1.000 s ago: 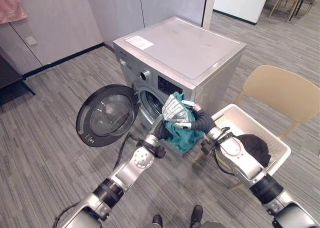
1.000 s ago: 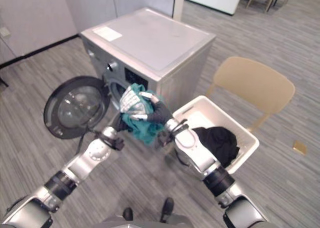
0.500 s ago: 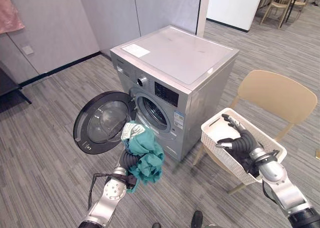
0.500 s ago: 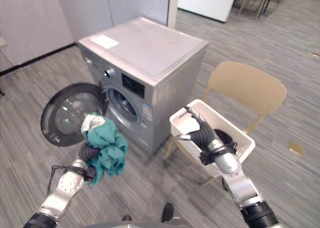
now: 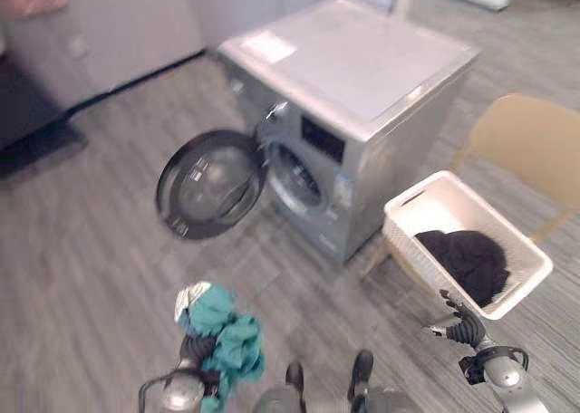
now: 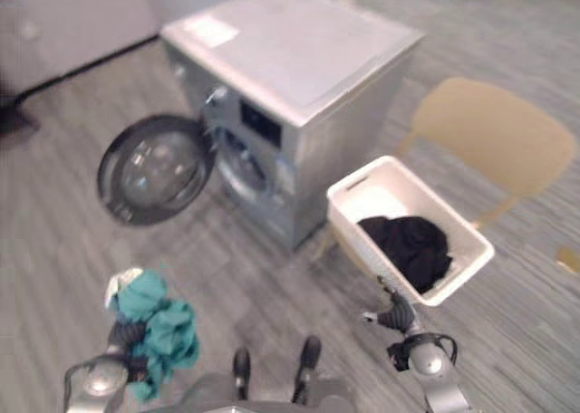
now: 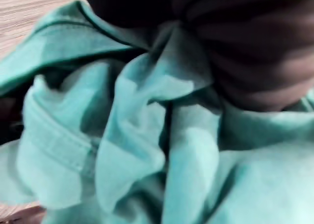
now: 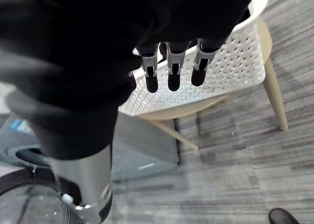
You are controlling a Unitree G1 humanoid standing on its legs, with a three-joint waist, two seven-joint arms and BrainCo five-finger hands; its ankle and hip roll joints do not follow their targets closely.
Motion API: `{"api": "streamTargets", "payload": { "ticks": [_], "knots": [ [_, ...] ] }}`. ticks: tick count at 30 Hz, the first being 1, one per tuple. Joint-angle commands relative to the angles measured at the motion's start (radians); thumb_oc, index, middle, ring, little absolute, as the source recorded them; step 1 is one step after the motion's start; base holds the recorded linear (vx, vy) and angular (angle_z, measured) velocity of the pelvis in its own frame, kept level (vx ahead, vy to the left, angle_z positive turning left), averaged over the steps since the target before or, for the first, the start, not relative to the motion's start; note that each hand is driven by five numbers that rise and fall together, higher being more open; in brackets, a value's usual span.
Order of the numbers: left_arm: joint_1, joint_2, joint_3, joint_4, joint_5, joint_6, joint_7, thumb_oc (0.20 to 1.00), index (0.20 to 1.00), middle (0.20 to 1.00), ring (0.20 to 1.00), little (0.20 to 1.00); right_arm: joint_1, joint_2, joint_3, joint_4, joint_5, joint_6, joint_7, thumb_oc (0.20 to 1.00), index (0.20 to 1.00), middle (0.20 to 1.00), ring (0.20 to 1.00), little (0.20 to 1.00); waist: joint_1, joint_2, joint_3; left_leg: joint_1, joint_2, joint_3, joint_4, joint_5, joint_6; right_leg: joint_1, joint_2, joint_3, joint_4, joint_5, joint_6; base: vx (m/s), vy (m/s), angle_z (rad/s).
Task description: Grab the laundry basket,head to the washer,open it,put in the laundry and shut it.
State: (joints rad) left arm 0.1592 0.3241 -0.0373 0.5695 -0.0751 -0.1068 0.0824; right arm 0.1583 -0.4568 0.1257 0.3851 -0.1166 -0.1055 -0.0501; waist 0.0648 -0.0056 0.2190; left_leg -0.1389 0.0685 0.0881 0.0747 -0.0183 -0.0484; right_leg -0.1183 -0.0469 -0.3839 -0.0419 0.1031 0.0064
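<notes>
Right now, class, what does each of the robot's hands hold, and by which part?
The left hand holds a bunched teal garment; which part it grips cannot be told. The right hand holds nothing, its fingers relaxed.

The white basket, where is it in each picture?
Left eye view: the white basket sits at the right, on a tan chair, beside the washer.
Right eye view: basket right of centre, dark clothes inside.
Left wrist view: green cloth up close, held by the left hand.
Right wrist view: the basket's holey wall past the right hand's fingers.
Shared landmark: the washer's open round door.
</notes>
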Motion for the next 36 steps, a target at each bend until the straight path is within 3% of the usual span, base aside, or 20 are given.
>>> {"api": "streamTargets", "payload": {
  "ticks": [1, 2, 3, 5, 9, 11, 12, 14, 16, 17, 19, 22, 25, 27, 30, 33, 35, 36],
  "knots": [
    [-0.027, 0.060, 0.014, -0.047, -0.026, -0.038, 0.010, 0.200, 0.200, 0.200, 0.200, 0.200, -0.043, 0.000, -0.006, -0.023, 0.006, -0.018, -0.044, 1.000, 1.000, 1.000, 1.000, 1.000, -0.020, -0.064, -0.012, -0.007, 0.003, 0.155, 0.071, -0.045, -0.013, 0.111, -0.066, 0.026, 0.055, -0.173, 0.099, 0.07, 0.053, 1.04],
    [-0.033, 0.059, 0.011, -0.049, -0.034, -0.036, 0.008, 0.200, 0.200, 0.200, 0.200, 0.200, -0.048, 0.000, 0.000, -0.016, 0.002, -0.013, -0.048, 1.000, 1.000, 1.000, 1.000, 1.000, -0.028, -0.066, -0.011, -0.005, 0.018, 0.209, 0.087, -0.055, -0.008, 0.110, -0.076, 0.006, 0.054, -0.168, 0.101, 0.01, 0.130, 1.00],
    [-0.050, 0.061, 0.006, -0.057, -0.040, -0.038, 0.007, 0.200, 0.200, 0.200, 0.200, 0.200, -0.060, 0.004, 0.010, -0.005, -0.001, -0.006, -0.051, 1.000, 1.000, 1.000, 1.000, 1.000, -0.046, -0.071, -0.013, 0.008, 0.055, 0.318, 0.102, -0.070, -0.004, 0.109, -0.099, -0.047, 0.055, -0.160, 0.104, 0.12, 0.236, 1.27],
    [-0.046, 0.057, 0.001, -0.062, -0.042, -0.039, 0.004, 0.200, 0.200, 0.200, 0.200, 0.200, -0.070, 0.005, 0.027, 0.003, -0.009, 0.002, -0.046, 1.000, 1.000, 1.000, 1.000, 1.000, -0.048, -0.071, -0.019, 0.013, 0.056, 0.324, 0.108, -0.078, 0.000, 0.126, -0.106, -0.063, 0.055, -0.161, 0.108, 0.15, 0.186, 1.21],
    [-0.042, 0.065, 0.008, -0.074, -0.039, -0.035, 0.004, 0.200, 0.200, 0.200, 0.200, 0.200, -0.103, 0.019, 0.059, 0.009, -0.022, 0.014, -0.041, 1.000, 1.000, 1.000, 1.000, 1.000, -0.022, -0.088, -0.018, 0.000, 0.030, 0.296, 0.120, -0.102, 0.026, 0.148, -0.136, -0.067, 0.093, -0.178, 0.120, 0.15, 0.201, 0.31],
    [-0.060, 0.089, 0.008, -0.091, -0.036, -0.031, 0.007, 0.200, 0.200, 0.200, 0.200, 0.200, -0.127, 0.036, 0.079, 0.000, -0.019, 0.013, -0.036, 1.000, 1.000, 1.000, 1.000, 1.000, -0.002, -0.096, -0.003, 0.004, 0.002, 0.261, 0.119, -0.127, 0.051, 0.108, -0.163, -0.044, 0.226, -0.193, 0.123, 0.17, 0.220, 0.29],
    [-0.061, 0.090, 0.009, -0.091, -0.036, -0.030, 0.007, 0.200, 0.200, 0.200, 0.200, 0.200, -0.129, 0.037, 0.079, 0.001, -0.019, 0.013, -0.036, 1.000, 1.000, 1.000, 1.000, 1.000, -0.002, -0.097, -0.003, 0.003, 0.000, 0.262, 0.119, -0.128, 0.052, 0.104, -0.166, -0.042, 0.232, -0.196, 0.124, 0.19, 0.152, 0.43],
    [-0.087, 0.106, -0.016, -0.088, -0.016, -0.032, 0.011, 0.200, 0.200, 0.200, 0.200, 0.200, -0.141, 0.044, 0.089, -0.014, -0.018, 0.009, -0.036, 1.000, 1.000, 1.000, 1.000, 1.000, -0.029, -0.093, 0.008, 0.041, -0.030, 0.216, 0.084, -0.143, 0.064, 0.016, -0.118, 0.093, 0.323, -0.206, 0.128, 0.21, 0.155, 0.58],
    [-0.091, 0.105, -0.020, -0.084, -0.014, -0.034, 0.014, 0.200, 0.200, 0.200, 0.200, 0.200, -0.138, 0.041, 0.091, -0.019, -0.016, 0.007, -0.035, 1.000, 1.000, 1.000, 1.000, 1.000, -0.041, -0.088, 0.013, 0.058, -0.039, 0.202, 0.068, -0.144, 0.065, -0.014, -0.093, 0.131, 0.328, -0.210, 0.129, 0.16, 0.078, 0.63],
    [-0.100, 0.102, -0.031, -0.080, -0.007, -0.036, 0.009, 0.200, 0.200, 0.200, 0.200, 0.200, -0.136, 0.036, 0.090, -0.032, -0.008, 0.004, -0.032, 1.000, 1.000, 1.000, 1.000, 1.000, -0.059, -0.082, 0.029, 0.077, -0.048, 0.191, 0.040, -0.123, 0.071, -0.068, -0.076, 0.150, 0.298, -0.171, 0.115, 0.21, 0.081, 0.68],
    [-0.104, 0.100, -0.037, -0.078, -0.002, -0.035, 0.008, 0.200, 0.200, 0.200, 0.200, 0.200, -0.134, 0.035, 0.089, -0.034, -0.006, 0.003, -0.031, 1.000, 1.000, 1.000, 1.000, 1.000, -0.068, -0.078, 0.034, 0.091, -0.055, 0.178, 0.026, -0.125, 0.071, -0.099, -0.066, 0.157, 0.292, -0.161, 0.115, 0.14, 0.030, 0.54],
    [-0.116, 0.090, -0.052, -0.071, 0.007, -0.033, 0.001, 0.200, 0.200, 0.200, 0.200, 0.200, -0.122, 0.034, 0.081, -0.035, -0.004, 0.005, -0.032, 1.000, 1.000, 1.000, 1.000, 1.000, -0.096, -0.076, 0.053, 0.142, -0.088, 0.125, -0.001, -0.144, 0.076, -0.166, -0.043, 0.183, 0.221, -0.099, 0.134, 0.24, 0.005, 0.58],
    [-0.126, 0.082, -0.064, -0.064, 0.024, -0.029, -0.004, 0.200, 0.200, 0.200, 0.200, 0.200, -0.118, 0.036, 0.080, -0.028, -0.015, 0.011, -0.028, 1.000, 1.000, 1.000, 1.000, 1.000, -0.108, -0.082, 0.058, 0.182, -0.112, 0.094, -0.010, -0.164, 0.070, -0.205, -0.047, 0.123, 0.137, -0.050, 0.152, 0.27, -0.054, 0.56],
    [-0.119, 0.080, -0.075, -0.074, 0.043, -0.028, -0.019, 0.200, 0.200, 0.200, 0.200, 0.200, -0.105, 0.039, 0.080, -0.025, -0.013, 0.009, -0.021, 1.000, 1.000, 1.000, 1.000, 1.000, -0.106, -0.079, 0.042, 0.231, -0.117, 0.077, -0.010, -0.203, 0.062, -0.181, -0.049, 0.044, 0.118, -0.058, 0.159, 0.36, -0.098, 0.37],
    [-0.102, 0.073, -0.094, -0.085, 0.064, -0.031, -0.030, 0.200, 0.200, 0.200, 0.200, 0.200, -0.088, 0.033, 0.076, -0.023, -0.011, 0.001, -0.015, 1.000, 1.000, 1.000, 1.000, 1.000, -0.118, -0.081, 0.027, 0.253, -0.112, 0.086, 0.012, -0.209, 0.047, -0.149, -0.050, 0.043, 0.116, -0.050, 0.131, 0.29, -0.121, 0.21],
    [-0.089, 0.060, -0.110, -0.094, 0.059, -0.032, -0.048, 0.200, 0.200, 0.200, 0.200, 0.200, -0.083, 0.019, 0.078, -0.010, -0.014, -0.002, -0.011, 1.000, 1.000, 1.000, 1.000, 1.000, -0.135, -0.069, 0.003, 0.244, -0.065, 0.114, 0.118, -0.172, -0.001, -0.097, -0.036, 0.044, 0.102, -0.055, 0.110, 0.23, -0.123, 0.40],
    [-0.102, 0.047, -0.135, -0.077, 0.070, -0.036, -0.050, 0.200, 0.200, 0.200, 0.200, 0.200, -0.084, 0.005, 0.079, -0.007, 0.000, -0.003, -0.010, 1.000, 1.000, 1.000, 1.000, 1.000, -0.140, -0.067, -0.004, 0.183, -0.013, 0.150, 0.304, -0.083, -0.038, -0.038, -0.010, 0.067, 0.085, -0.091, 0.076, 0.26, -0.136, 0.00],
    [-0.102, 0.047, -0.135, -0.076, 0.070, -0.037, -0.050, 0.200, 0.200, 0.200, 0.200, 0.200, -0.085, 0.005, 0.079, -0.007, 0.000, -0.003, -0.010, 1.000, 1.000, 1.000, 1.000, 1.000, -0.139, -0.066, -0.004, 0.181, -0.011, 0.150, 0.307, -0.085, -0.038, -0.039, -0.009, 0.067, 0.085, -0.091, 0.075, 0.17, -0.066, -0.37]
  ]
}}
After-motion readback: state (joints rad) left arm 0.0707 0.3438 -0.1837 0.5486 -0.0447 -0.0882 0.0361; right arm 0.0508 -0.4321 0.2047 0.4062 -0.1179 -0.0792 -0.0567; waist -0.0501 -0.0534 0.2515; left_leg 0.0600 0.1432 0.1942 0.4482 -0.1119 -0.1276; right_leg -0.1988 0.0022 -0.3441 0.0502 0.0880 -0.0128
